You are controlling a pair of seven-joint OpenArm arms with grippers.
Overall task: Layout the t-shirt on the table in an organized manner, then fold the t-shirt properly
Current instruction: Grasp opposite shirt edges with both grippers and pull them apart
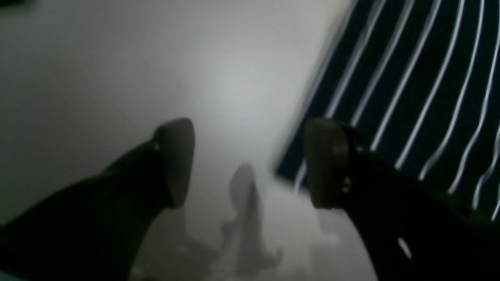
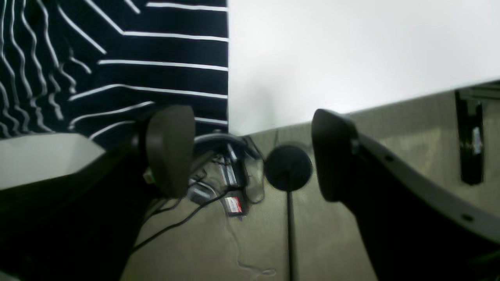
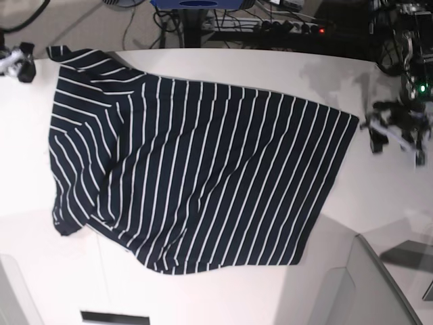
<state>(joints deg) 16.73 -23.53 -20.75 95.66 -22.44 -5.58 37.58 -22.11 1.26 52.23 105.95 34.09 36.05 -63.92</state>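
Both sets of jaws are spread wide with nothing between them: the left gripper (image 1: 250,164) sits just off a corner of the t-shirt (image 3: 196,176), the right gripper (image 2: 254,152) past the far corner, partly out over the floor (image 2: 351,242).

The shirt lies flat-ish on the desk (image 3: 379,203) but skewed, with one sleeve bunched and rumpled near the front left in the base view. My worry is that folding from here bakes the crookedness in, and that bunched sleeve could get trapped under a fold.

Room-wise, the top sleeve sits right at the desk's back edge, so a tug that way could slide cloth off. Plenty of bare desk to the right and front.
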